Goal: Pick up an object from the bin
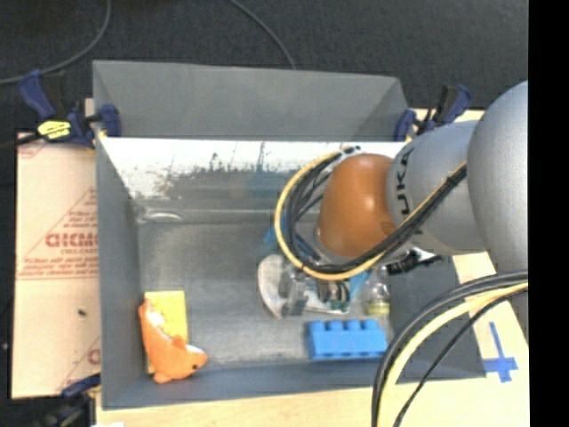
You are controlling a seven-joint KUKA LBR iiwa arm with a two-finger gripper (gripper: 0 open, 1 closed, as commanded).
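Camera view, looking down into the grey metal bin (204, 238): the arm enters from the right, and its orange domed wrist cover (351, 205) and looped yellow and black cables (289, 198) stand over the middle-right of the bin floor.

The end effector (298, 294) is low in the bin beneath that cover. It is right beside a pale grey-white rounded object (269, 285), possibly touching its right edge. The cover and cables mask it, so I cannot tell whether it is open or closed, and nothing can be confirmed as gripped.

Other contents:
- A blue studded plastic brick (347, 339) lies just near of the end effector, against the near wall.
- A small yellowish-green item (378, 307) lies to its right and is too obscured to identify.
- An orange soft toy (171, 352) sits in the near-left corner, resting against a yellow rectangular block (169, 310), well apart from the end effector.

Assessment: the step in hand appears to be the descent and grasp at the pale rounded object, which sits on the bin floor near the middle, left of the end effector. No lift is evident.

Next move: if closure on the pale object is secure, a straight vertical lift is called for. The lift should stay clear of the blue brick close by on the near side. The object's rounded form suggests it could slip, so the grasp needs to be centred on it before the arm rises.
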